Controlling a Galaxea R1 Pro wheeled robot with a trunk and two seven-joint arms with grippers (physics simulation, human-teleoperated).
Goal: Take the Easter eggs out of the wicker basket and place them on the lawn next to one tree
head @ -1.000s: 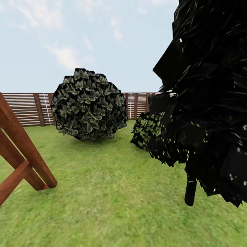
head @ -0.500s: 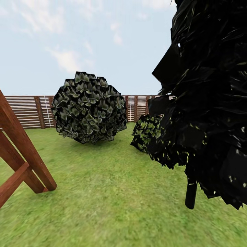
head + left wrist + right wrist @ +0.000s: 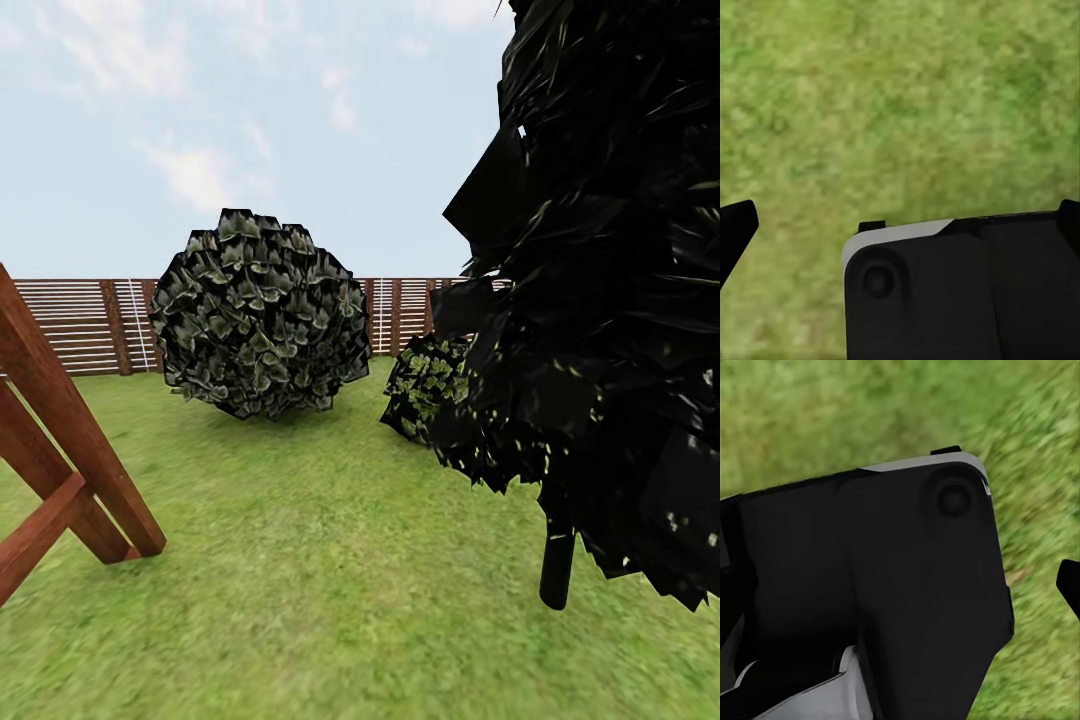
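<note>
Nothing has shifted since half a second ago: tree (image 3: pixel 600 300) stands on lawn (image 3: pixel 320 600) at right. Lawn lies under each claw; grip state unclear.

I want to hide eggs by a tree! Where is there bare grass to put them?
Bare lawn stretches between the wooden frame and the tree's trunk. It's crowded under the tree's dark crown and by the small shrub.

Lawn (image 3: pixel 330 600) w/ dark tree (image 3: pixel 600 300) at right, round shrub (image 3: pixel 260 315), fence (image 3: pixel 80 320) behind.
</note>
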